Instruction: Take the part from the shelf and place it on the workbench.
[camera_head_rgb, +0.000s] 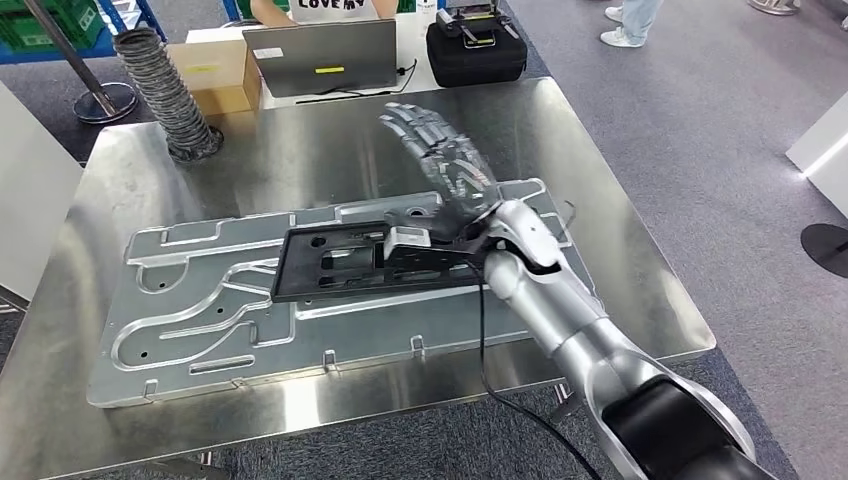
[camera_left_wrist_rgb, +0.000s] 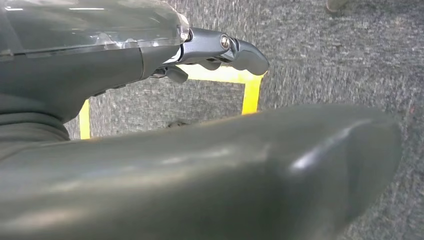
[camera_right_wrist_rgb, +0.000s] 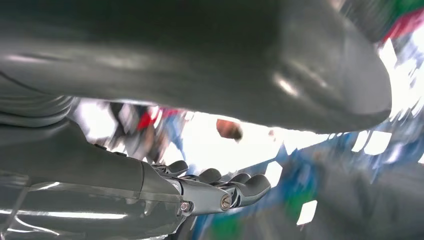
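The black flat part (camera_head_rgb: 370, 262) lies on a machined silver plate (camera_head_rgb: 220, 330) that rests on the steel workbench (camera_head_rgb: 620, 200). My right hand (camera_head_rgb: 440, 160) is lifted just above the part's right end, fingers stretched out and pointing away, blurred by motion. It holds nothing. The right wrist view shows the same hand (camera_right_wrist_rgb: 210, 190) with its thumb well apart from its fingers and nothing between them. In the left wrist view, my left hand (camera_left_wrist_rgb: 215, 47) hangs over grey carpet with yellow floor tape, fingers straight and apart from the thumb, with nothing in it.
At the bench's far side stand a ribbed hose (camera_head_rgb: 165, 95), a cardboard box (camera_head_rgb: 215, 75), a laptop (camera_head_rgb: 322, 55) and a black case (camera_head_rgb: 475, 50). A person stands behind the laptop. Another person's feet (camera_head_rgb: 625, 25) are on the carpet at the far right.
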